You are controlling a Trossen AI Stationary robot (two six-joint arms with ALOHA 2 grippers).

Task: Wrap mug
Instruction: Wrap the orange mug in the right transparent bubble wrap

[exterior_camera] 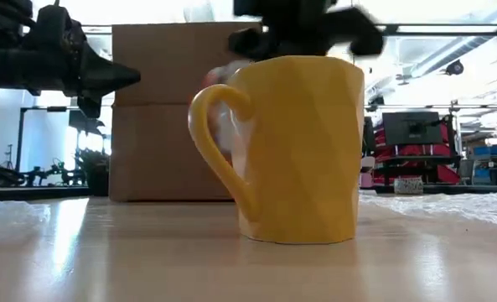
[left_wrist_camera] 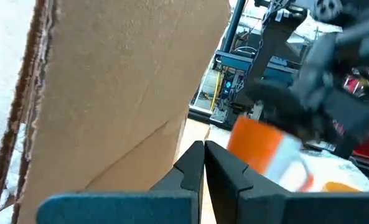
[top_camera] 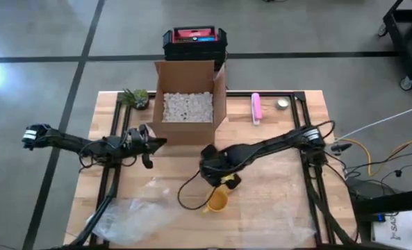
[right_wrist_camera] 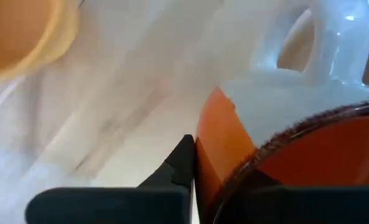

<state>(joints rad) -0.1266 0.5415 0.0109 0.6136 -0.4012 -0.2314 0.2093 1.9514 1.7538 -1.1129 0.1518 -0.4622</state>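
The yellow mug (top_camera: 218, 201) stands straight up on the table (top_camera: 275, 201), mouth up. It sits just under the right gripper (top_camera: 223, 182), and its handle (exterior_camera: 214, 138) sticks out sideways, away from that gripper. The right arm reaches in low over the table, and its fingers pinch the wall of an orange and white cup (right_wrist_camera: 296, 155). The left gripper (top_camera: 155, 144) hovers beside the cardboard box (top_camera: 188, 104), level, fingers pressed together on nothing. The case (top_camera: 194, 42) behind the box has a label too small to read.
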